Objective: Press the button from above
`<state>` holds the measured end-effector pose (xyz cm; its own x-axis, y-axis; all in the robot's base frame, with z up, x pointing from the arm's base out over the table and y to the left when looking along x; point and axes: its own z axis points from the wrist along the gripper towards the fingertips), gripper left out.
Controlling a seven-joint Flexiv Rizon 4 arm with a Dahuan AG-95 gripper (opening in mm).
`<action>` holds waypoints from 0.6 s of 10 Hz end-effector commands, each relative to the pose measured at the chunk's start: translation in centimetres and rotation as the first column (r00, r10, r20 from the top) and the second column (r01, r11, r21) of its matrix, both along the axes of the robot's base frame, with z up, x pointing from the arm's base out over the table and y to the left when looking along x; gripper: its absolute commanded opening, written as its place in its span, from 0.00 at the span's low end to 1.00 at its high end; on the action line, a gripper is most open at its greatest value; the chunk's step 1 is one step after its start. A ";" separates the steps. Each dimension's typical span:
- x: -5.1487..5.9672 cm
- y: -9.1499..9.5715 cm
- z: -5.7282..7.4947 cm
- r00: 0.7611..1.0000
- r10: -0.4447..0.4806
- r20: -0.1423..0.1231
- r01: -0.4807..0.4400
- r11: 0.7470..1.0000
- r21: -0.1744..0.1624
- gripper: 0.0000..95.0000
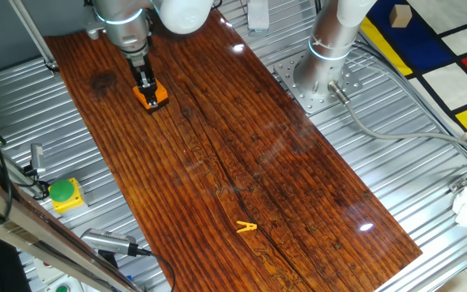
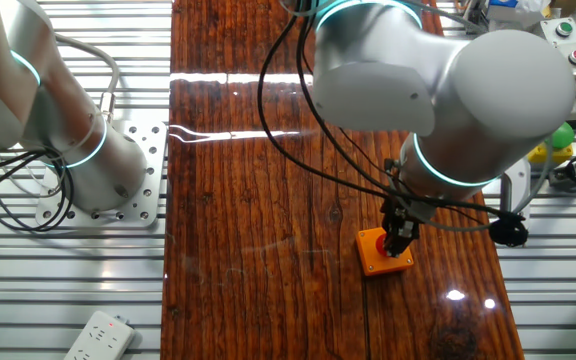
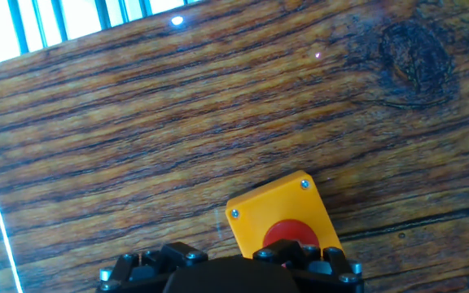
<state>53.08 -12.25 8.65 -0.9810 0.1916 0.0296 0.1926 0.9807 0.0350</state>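
You see the button (image 1: pixel 152 96) near the far end of the wooden desk (image 1: pixel 242 162), close to its left edge in one fixed view: a red cap on a square orange base. The tool (image 1: pixel 143 81) stands right over it, pointing straight down from the arm (image 1: pixel 126 23). In the other fixed view the tool (image 2: pixel 399 240) covers most of the red cap, and the button (image 2: pixel 376 252) shows around it as an orange square with a sliver of red. Tool and cap look to be touching from these angles, but there is still a gap between them.

In the hand view the button (image 3: pixel 279 221) sits at the bottom edge, the cap half hidden behind the dark tool body (image 3: pixel 226 273). No view shows the fingertips clearly, so you cannot tell whether the tool is released or clenched.

A green button on a yellow box (image 1: pixel 63 193) sits off the desk on the metal surface, well apart. A yellow clip (image 1: pixel 246 228) lies on the desk near its near end.
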 end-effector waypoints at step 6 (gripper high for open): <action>0.2 0.1 -0.8 1.000 0.000 -0.007 0.000 1.000 -0.001 0.80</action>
<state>53.27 -12.22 8.24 -0.9805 0.1931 0.0359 0.1942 0.9805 0.0312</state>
